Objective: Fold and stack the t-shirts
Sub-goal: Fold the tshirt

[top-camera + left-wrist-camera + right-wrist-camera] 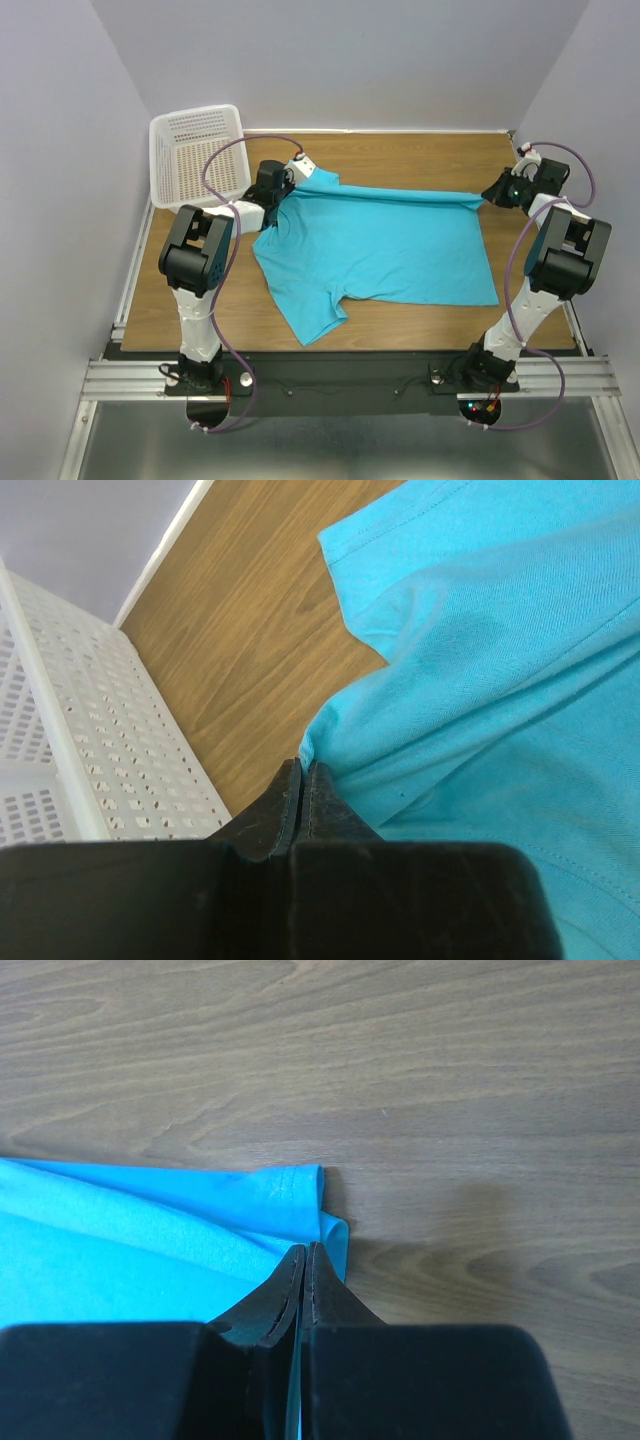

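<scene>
Wooden table [420,150], t-shirt [380,245] pinched by left gripper [303,770], right gripper [306,1252]

No legible text, label, brand, number or sign on any surface in view.

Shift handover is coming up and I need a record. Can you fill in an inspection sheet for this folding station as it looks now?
Surface: brown wooden table top, no marks seen.
Job's things: one turquoise short-sleeved cloth t-shirt, spread out, its far edge stretched between the arms.
Clutter: white plastic mesh basket at the far left corner, nothing seen inside.
Grippers: left pincer shut on the shirt's far left corner; right pincer shut on its far right corner.
Cables: purple cables loop beside each arm.
Surroundings: pale plain walls; metal frame rails and a dark bar along the front edge.
</scene>
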### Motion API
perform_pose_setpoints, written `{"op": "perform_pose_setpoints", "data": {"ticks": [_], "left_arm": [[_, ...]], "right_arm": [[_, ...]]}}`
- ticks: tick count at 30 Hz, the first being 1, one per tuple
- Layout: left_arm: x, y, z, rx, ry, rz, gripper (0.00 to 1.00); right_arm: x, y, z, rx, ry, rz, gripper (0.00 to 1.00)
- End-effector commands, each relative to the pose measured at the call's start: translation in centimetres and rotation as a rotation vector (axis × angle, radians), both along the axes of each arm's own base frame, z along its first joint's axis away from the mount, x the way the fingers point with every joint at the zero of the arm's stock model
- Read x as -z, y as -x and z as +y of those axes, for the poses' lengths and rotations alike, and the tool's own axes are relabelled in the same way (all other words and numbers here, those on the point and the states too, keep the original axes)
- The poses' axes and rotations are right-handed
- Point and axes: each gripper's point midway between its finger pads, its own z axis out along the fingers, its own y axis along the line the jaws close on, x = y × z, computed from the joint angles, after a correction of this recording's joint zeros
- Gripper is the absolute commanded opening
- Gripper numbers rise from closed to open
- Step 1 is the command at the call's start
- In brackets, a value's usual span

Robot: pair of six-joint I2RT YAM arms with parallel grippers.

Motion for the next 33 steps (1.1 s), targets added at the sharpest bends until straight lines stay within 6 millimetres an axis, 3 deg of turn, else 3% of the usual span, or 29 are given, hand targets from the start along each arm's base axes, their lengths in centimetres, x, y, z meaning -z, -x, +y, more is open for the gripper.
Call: {"op": "perform_pose_setpoints", "data": {"ticks": [1,13,17,21,23,25,28,29,32,33], "left_arm": [[-3.0,-0.5,0.3,-0.024,-0.005,-0.069,0.00],[-2.8,-0.2,0.3,-0.039,-0.009,-0.060,0.02],[-3.1,-0.3,0.3,-0.045,-0.003,-0.065,0.09],[-3.7,-0.3,0.3,-0.054,0.011,-0.076,0.32],[-4.4,-0.2,0.1,-0.051,0.023,-0.088,0.33],[-5.3,0.0,-0.2,-0.045,0.044,-0.103,0.38],[-7.0,0.0,-0.4,-0.036,0.072,-0.136,0.43],[-7.6,0.1,-0.8,-0.023,0.083,-0.146,0.44],[-9.3,0.4,-1.2,-0.010,0.118,-0.175,0.47],[-10.2,0.7,-1.5,0.002,0.135,-0.196,0.52]], "right_arm": [[-1.3,-0.6,-0.9,-0.005,0.039,-0.048,0.01],[-1.4,-0.5,-0.7,-0.013,0.049,-0.052,0.01],[-1.1,-0.1,-0.7,-0.011,0.039,-0.027,0.03],[-1.1,0.0,-0.5,-0.019,0.035,-0.026,0.06],[-0.9,0.1,-0.4,-0.023,0.033,-0.021,0.09],[-0.8,0.2,-0.3,-0.027,0.031,-0.017,0.15],[-0.9,0.4,-0.2,-0.033,0.028,-0.015,0.38],[-1.2,0.4,-0.2,-0.030,0.034,-0.021,0.50],[-1.9,0.7,-0.3,-0.028,0.053,-0.031,0.64],[-2.7,0.8,-0.4,-0.020,0.070,-0.044,0.66]]}}
